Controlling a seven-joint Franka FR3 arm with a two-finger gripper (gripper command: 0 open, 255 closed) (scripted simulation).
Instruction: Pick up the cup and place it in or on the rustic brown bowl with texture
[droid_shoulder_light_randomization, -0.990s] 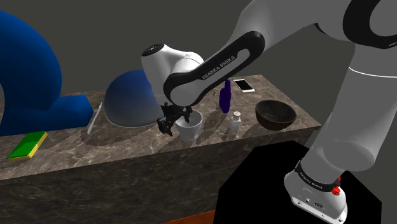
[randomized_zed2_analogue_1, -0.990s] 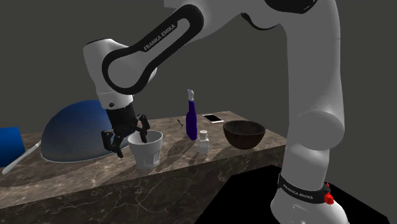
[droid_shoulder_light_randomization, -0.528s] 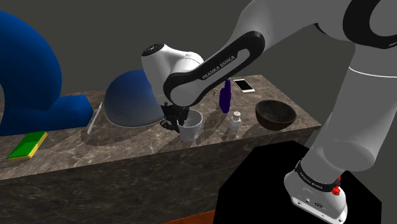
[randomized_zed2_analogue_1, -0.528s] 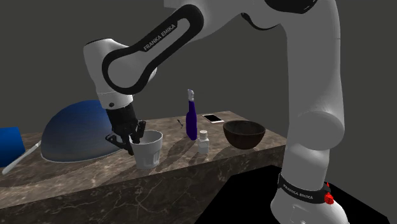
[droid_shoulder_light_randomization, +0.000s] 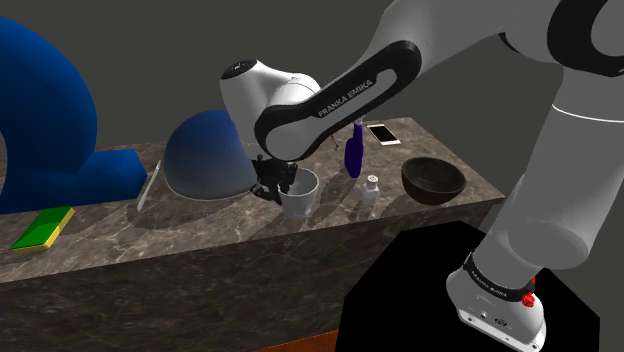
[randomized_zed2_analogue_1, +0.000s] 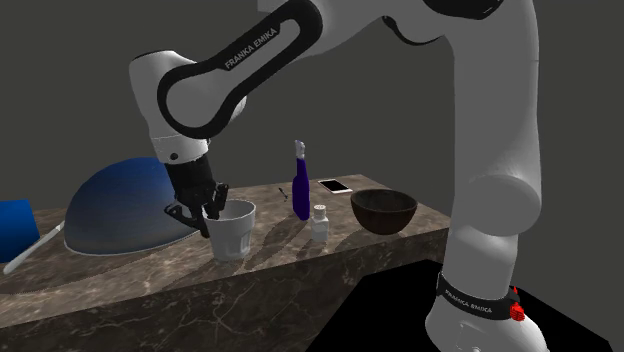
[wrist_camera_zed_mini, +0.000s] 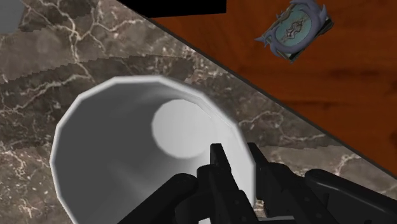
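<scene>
The white cup (droid_shoulder_light_randomization: 300, 193) (randomized_zed2_analogue_1: 232, 230) (wrist_camera_zed_mini: 127, 146) is seen upright near the front edge of the marble counter (droid_shoulder_light_randomization: 200, 240), just beside a blue dome (droid_shoulder_light_randomization: 205, 155); whether its base is touching the stone cannot be told. Its rim is pinched by the black gripper (droid_shoulder_light_randomization: 272, 187) (randomized_zed2_analogue_1: 208, 212) (wrist_camera_zed_mini: 245, 178), whose fingers are drawn nearly together on the thin wall; in the wrist view one is seen inside the cup and one outside. The dark brown bowl (droid_shoulder_light_randomization: 433, 180) (randomized_zed2_analogue_1: 383, 211) is set well apart from the cup, toward the shoulder view's right; between the two are stood a blue bottle (droid_shoulder_light_randomization: 352, 152) (randomized_zed2_analogue_1: 300, 190) and a small white bottle (droid_shoulder_light_randomization: 370, 190) (randomized_zed2_analogue_1: 320, 222); a phone (droid_shoulder_light_randomization: 383, 134) (randomized_zed2_analogue_1: 335, 186) is laid behind them.
</scene>
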